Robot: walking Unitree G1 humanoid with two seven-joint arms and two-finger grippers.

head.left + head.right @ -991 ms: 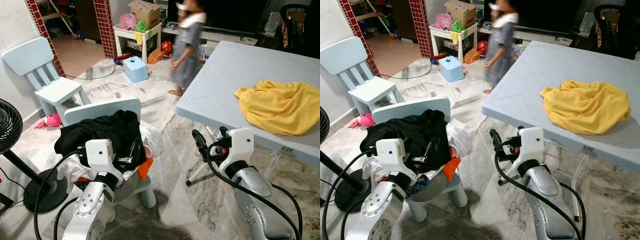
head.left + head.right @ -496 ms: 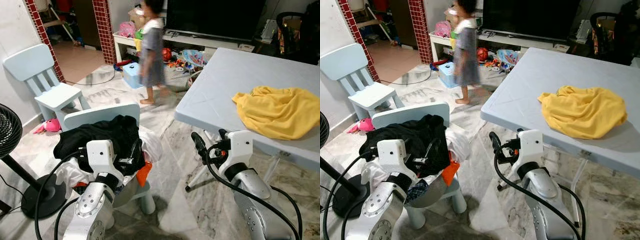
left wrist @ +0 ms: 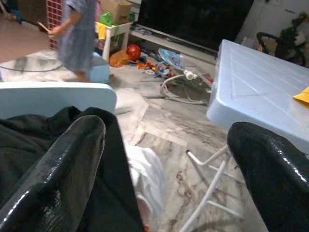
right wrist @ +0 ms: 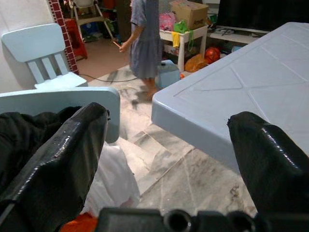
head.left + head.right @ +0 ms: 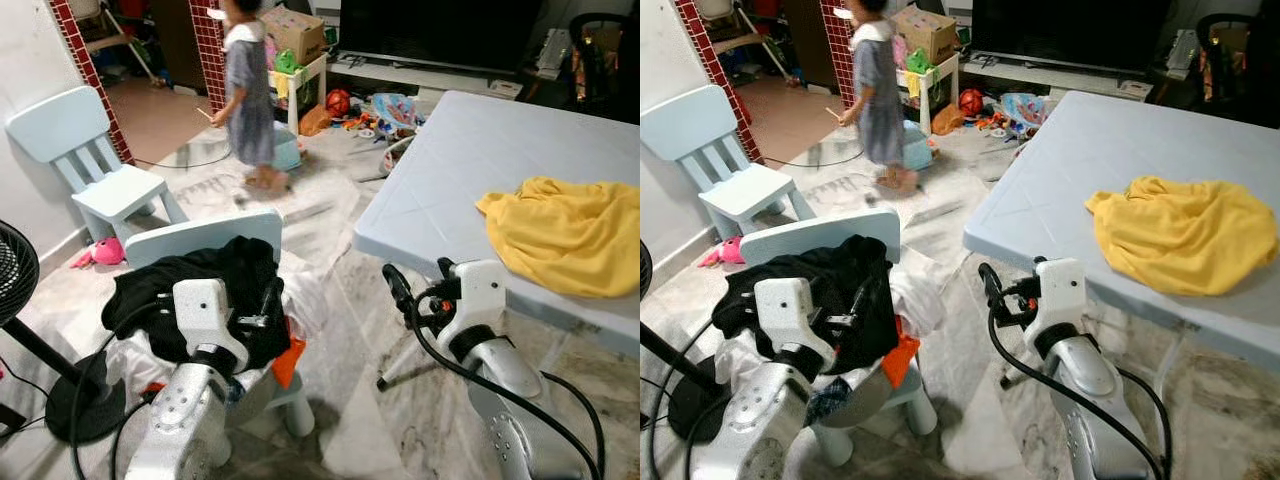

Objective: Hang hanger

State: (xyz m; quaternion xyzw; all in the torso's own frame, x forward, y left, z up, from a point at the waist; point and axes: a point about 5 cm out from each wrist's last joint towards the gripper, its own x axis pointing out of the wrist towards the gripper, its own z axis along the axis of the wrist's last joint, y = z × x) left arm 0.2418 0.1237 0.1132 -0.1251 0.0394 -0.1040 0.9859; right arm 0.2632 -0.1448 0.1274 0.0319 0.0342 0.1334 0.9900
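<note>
A small pale blue chair [image 5: 200,232] in front of me is piled with a black garment [image 5: 205,285] and white and orange clothes. My left gripper [image 3: 164,130] is held over that pile, open, with nothing between its fingers [image 3: 72,159]. A yellow garment [image 5: 565,235] lies crumpled on the pale blue table [image 5: 450,170] to my right. By the table's near corner my right gripper [image 4: 166,125] is open and holds nothing, its fingers [image 5: 398,285] pointing straight ahead.
A person [image 5: 245,90] walks across the marble floor behind the chair. A second pale blue chair [image 5: 95,150] stands at the left wall, a black fan [image 5: 15,275] at far left. Toys, boxes and a white shelf [image 5: 295,70] crowd the back.
The person has walked from in front of the table across to the left, toward the doorway. The view has shifted a little. Both arms have stayed where they were.
</note>
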